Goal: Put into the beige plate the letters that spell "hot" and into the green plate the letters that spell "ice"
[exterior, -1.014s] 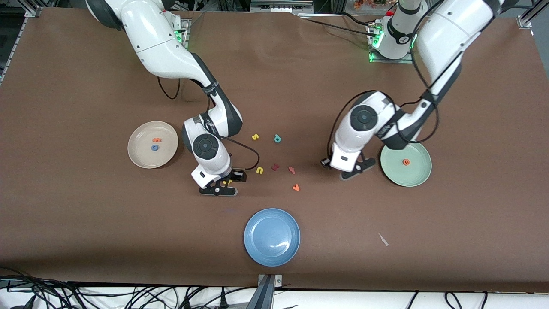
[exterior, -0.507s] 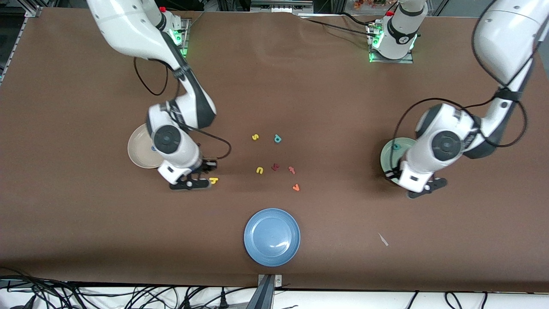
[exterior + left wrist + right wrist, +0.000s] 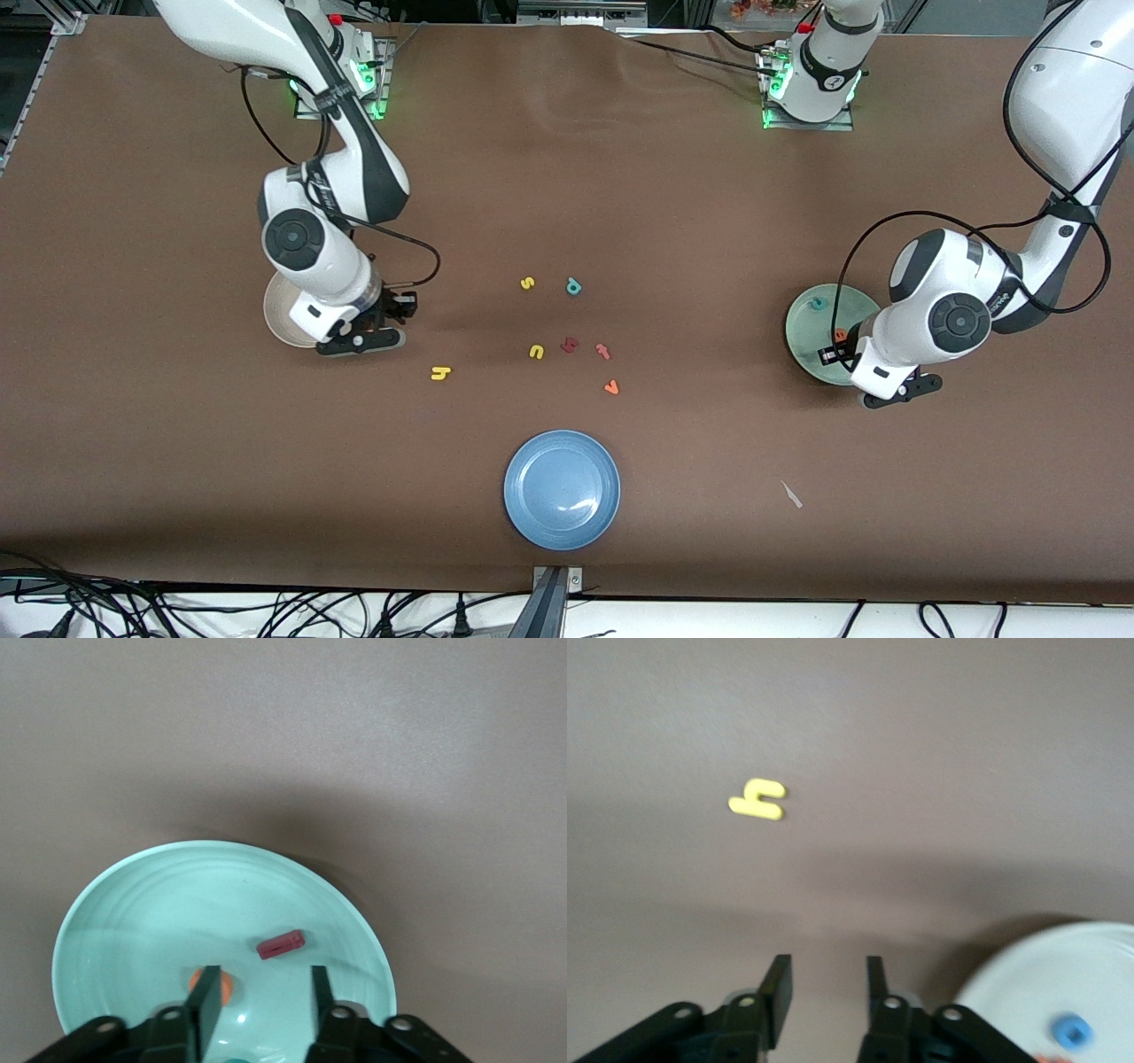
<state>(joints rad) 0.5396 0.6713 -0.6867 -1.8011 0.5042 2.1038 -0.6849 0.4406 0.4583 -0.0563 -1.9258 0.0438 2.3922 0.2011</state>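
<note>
The yellow h [image 3: 440, 373] [image 3: 757, 800] lies on the bare table, apart from the beige plate [image 3: 278, 324] [image 3: 1063, 979]. That plate holds the blue o [image 3: 1069, 1028]; the orange t is hidden. My right gripper [image 3: 376, 326] [image 3: 827, 964] hangs open and empty beside the beige plate's rim. The green plate [image 3: 808, 344] [image 3: 133, 921] holds the dark red i [image 3: 281, 944], the orange e [image 3: 840, 335] [image 3: 226, 986] and the teal c [image 3: 819, 303]. My left gripper [image 3: 866, 377] [image 3: 261, 973] is open over this plate with nothing between its fingers.
Loose letters lie mid-table: yellow s [image 3: 527, 283], teal p [image 3: 573, 286], yellow u [image 3: 536, 352], a dark red letter [image 3: 569, 345], a pink t-like letter [image 3: 603, 351], orange v [image 3: 610, 387]. A blue plate [image 3: 562, 489] sits near the front edge, with a white scrap [image 3: 791, 494] toward the left arm's end.
The right gripper moved up and toward the beige plate, open and empty, and the h now lies on the table. The left gripper moved over the green plate and opened; the i lies in it.
</note>
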